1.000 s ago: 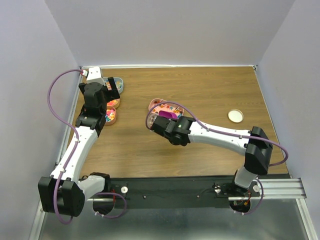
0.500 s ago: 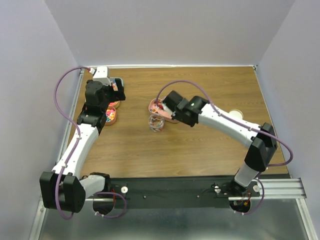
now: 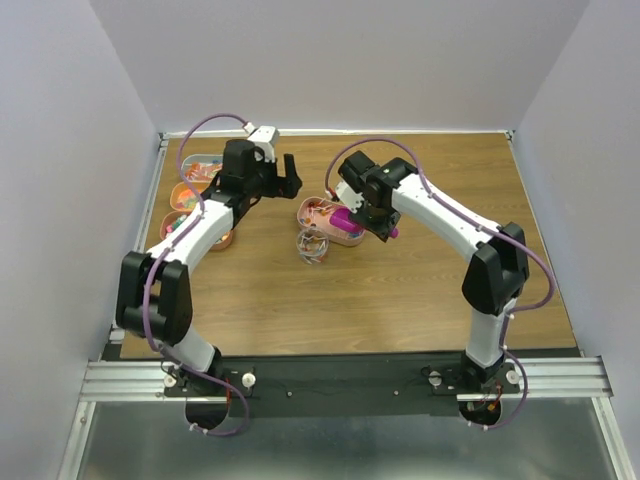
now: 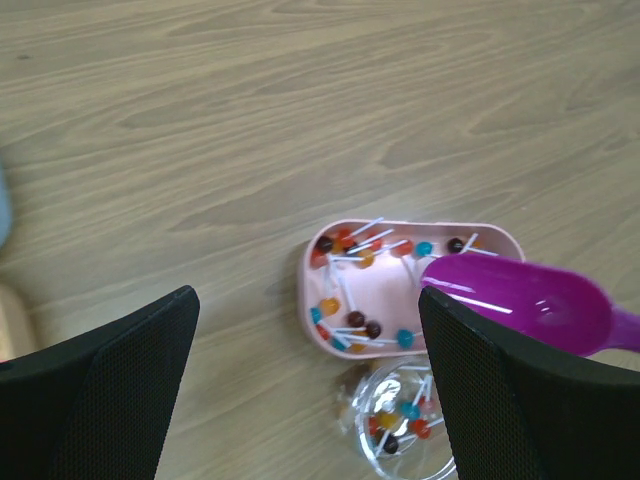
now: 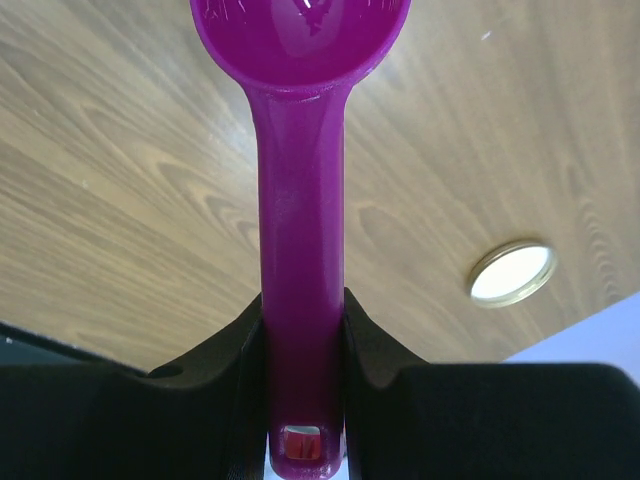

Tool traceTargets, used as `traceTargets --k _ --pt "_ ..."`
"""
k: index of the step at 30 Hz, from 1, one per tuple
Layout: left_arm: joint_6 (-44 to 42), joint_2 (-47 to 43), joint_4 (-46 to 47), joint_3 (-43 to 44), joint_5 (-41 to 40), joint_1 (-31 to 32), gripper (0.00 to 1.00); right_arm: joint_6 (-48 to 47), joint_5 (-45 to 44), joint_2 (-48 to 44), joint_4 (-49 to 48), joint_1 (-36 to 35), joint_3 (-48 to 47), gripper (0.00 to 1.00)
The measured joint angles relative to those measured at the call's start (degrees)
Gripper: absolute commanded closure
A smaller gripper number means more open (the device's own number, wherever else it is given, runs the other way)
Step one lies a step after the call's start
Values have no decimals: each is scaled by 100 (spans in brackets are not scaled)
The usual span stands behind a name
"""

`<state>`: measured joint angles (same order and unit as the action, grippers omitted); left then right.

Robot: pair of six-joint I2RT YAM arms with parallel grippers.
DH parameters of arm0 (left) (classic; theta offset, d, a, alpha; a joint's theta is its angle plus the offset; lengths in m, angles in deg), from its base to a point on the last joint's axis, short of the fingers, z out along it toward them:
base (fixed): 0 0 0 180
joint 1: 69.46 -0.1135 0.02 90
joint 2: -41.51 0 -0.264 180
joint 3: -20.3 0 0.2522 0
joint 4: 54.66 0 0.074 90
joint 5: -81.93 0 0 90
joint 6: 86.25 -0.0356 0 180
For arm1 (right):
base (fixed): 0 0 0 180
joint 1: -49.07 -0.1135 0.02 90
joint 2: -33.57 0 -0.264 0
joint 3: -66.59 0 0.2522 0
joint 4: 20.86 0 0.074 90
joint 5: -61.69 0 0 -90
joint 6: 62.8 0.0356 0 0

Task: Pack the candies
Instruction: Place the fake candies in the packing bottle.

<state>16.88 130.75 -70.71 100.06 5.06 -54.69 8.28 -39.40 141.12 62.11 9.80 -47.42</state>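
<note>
The candies (image 4: 365, 324) lie mostly in a shallow pink tray (image 4: 308, 290) near the middle of the table (image 4: 300, 100), and a few are already in a small clear jar (image 4: 400, 425) just beside the tray's near edge. The step in hand looks like scooping from tray to jar. To do it well, the scoop's lip should go in low along the tray floor and push toward a wall, so the sweets ride up into the bowl and don't skid away. It should then be levelled before crossing to the jar, whose mouth is narrow and which looks light enough to tip. The sweets are tiny balls in red, orange, teal and dark brown, each on a thin white stick. They are strewn loosely around the tray's edges, and the sticks will likely snag and tangle. The magenta scoop (image 4: 530, 300) hangs with its mouth over one end of the tray, and nothing can be made out inside it. The right gripper (image 5: 303, 320) is clamped on the scoop's handle. The left gripper (image 4: 308, 302) hovers above with its jaws spread wide, holding nothing. A round cream lid (image 5: 512, 272) lies well apart on the wood, and further bowls of sweets (image 3: 190, 192) sit by the table's left edge.
</note>
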Motion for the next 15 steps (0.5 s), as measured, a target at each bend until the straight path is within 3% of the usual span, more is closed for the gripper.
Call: traceTargets --k 15 --pt "337 1596 -72 824 439 304 2 111 -24 367 599 140 -177 99"
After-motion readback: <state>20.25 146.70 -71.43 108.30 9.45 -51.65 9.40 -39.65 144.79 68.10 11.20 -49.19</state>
